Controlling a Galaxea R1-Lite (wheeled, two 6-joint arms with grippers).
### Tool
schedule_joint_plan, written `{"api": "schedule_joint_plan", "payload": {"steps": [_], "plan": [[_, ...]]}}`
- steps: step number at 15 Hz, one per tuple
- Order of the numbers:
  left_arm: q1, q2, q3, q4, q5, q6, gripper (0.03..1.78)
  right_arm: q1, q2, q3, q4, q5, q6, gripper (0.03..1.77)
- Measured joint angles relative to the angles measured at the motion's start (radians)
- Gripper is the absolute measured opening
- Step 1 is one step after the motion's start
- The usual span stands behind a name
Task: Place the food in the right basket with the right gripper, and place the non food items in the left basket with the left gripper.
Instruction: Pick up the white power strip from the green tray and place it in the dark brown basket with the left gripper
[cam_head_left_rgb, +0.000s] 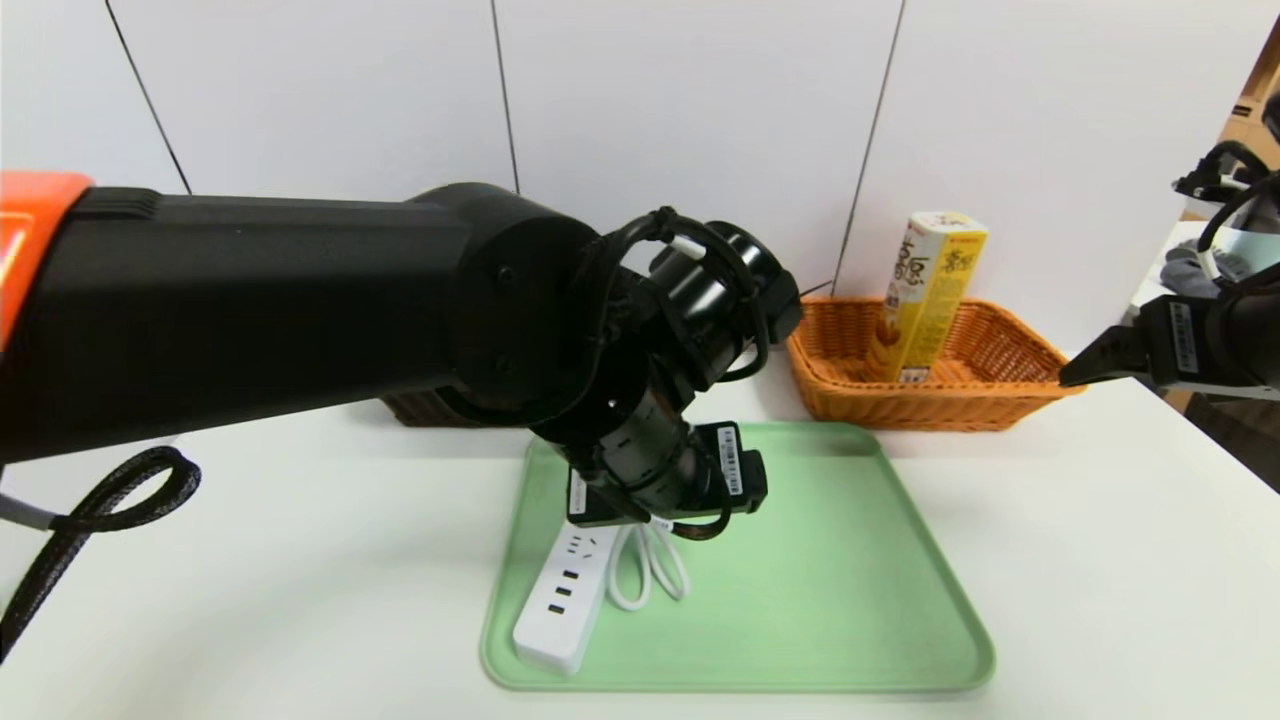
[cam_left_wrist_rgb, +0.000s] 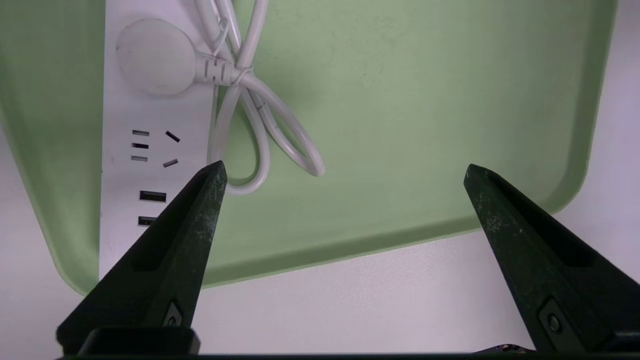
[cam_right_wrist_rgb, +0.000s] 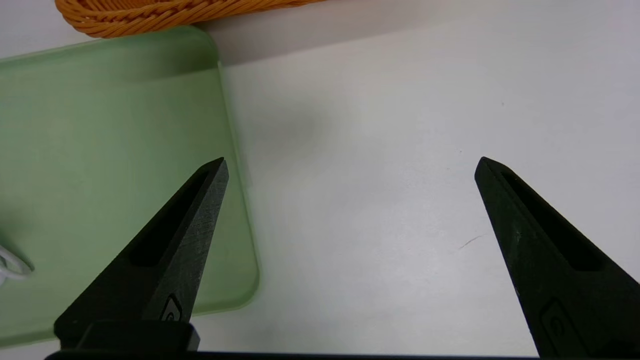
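While our left tool (cam_left_wrist_rgb: 345, 170) hangs wide open over the green tray (cam_head_left_rgb: 850, 560), the power strip (cam_head_left_rgb: 565, 595) lies along its left edge. Our right tool (cam_right_wrist_rgb: 350, 165), also wide, hovers above bare worktop (cam_head_left_rgb: 1100, 560). Snack carton (cam_head_left_rgb: 925, 295) stands in the orange basket (cam_head_left_rgb: 1000, 385); our arm hides most of the dark basket (cam_head_left_rgb: 420, 410).

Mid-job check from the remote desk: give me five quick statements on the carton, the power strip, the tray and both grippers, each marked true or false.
1. The snack carton stands upright in the orange basket. True.
2. The power strip lies in the dark basket. False: it lies on the green tray, cord looped beside it.
3. The left gripper is open, above the tray. True.
4. The right gripper holds the carton. False: it is open and empty, over the white table beside the tray.
5. The power strip is standing on end. False: it lies flat, sockets facing up.
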Motion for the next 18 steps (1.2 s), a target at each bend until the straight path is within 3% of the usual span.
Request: {"api": "schedule_joint_plan", "payload": {"steps": [18], "plan": [[0.001,0.073,-0.020,0.005,-0.004,-0.039,1.69,-0.054,0.033,0.019,-0.088,0.003,-0.010,1.70]]}}
